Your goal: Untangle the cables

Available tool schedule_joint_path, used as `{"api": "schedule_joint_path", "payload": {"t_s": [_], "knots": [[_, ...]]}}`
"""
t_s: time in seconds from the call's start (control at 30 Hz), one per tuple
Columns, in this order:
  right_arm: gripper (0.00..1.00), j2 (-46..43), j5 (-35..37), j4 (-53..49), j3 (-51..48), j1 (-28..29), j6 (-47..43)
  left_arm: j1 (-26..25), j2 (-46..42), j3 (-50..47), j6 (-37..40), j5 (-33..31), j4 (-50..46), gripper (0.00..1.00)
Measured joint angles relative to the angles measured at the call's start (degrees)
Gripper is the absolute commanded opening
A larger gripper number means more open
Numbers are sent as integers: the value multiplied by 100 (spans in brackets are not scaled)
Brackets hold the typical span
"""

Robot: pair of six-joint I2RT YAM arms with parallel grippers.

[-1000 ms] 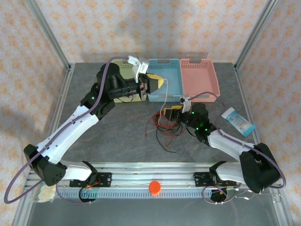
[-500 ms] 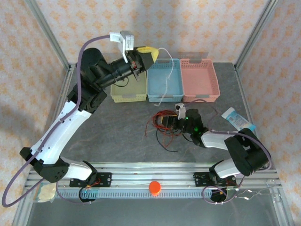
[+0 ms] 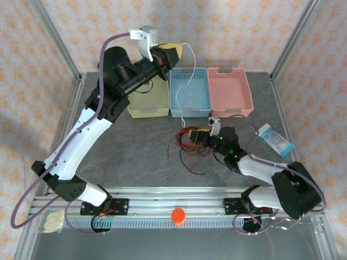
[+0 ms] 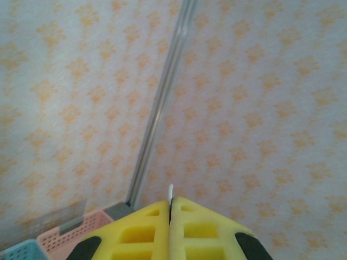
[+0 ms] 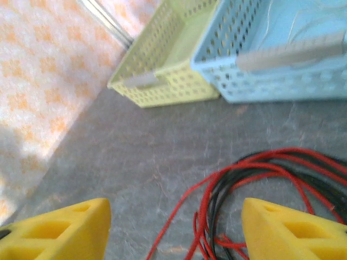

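My left gripper (image 3: 172,54) is raised high above the baskets, shut on the whitish cable (image 3: 191,69). That cable arcs from the fingers and hangs down over the blue basket (image 3: 188,92). In the left wrist view its tip (image 4: 171,190) pokes out between the closed yellow fingers (image 4: 135,233). The red and black cables (image 3: 187,143) lie tangled on the grey table. My right gripper (image 3: 199,137) sits low at their right side, open. In the right wrist view the red and black cables (image 5: 244,184) lie between its spread fingertips (image 5: 70,227), untouched.
A yellow basket (image 3: 149,100), the blue basket and a pink basket (image 3: 230,91) stand in a row at the back. A white and blue packet (image 3: 275,140) lies at the right. A red knob (image 3: 178,215) sits on the front rail. Metal frame posts stand at the back corners.
My left gripper rose higher above the baskets, drawing the whitish cable up with it. The right gripper shifted a little over the red and black cables.
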Motion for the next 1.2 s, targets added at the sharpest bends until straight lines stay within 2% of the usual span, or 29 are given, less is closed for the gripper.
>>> {"api": "schedule_joint_path", "payload": {"t_s": [0.23,0.6,0.97,1.2], "knots": [[62,-964,931,-844,111,0,-170,15,284,-20,2,-525,-13,0],[61,-772,2192,-2096,1572,-160,-289,92,990,-4,52,-1132,-20,0],[61,-125,2470,-2441,2350,-474,-273,280,1694,61,107,-1504,308,0],[61,140,2470,-2463,2621,-496,-271,396,2638,678,98,-1572,494,0]]}}
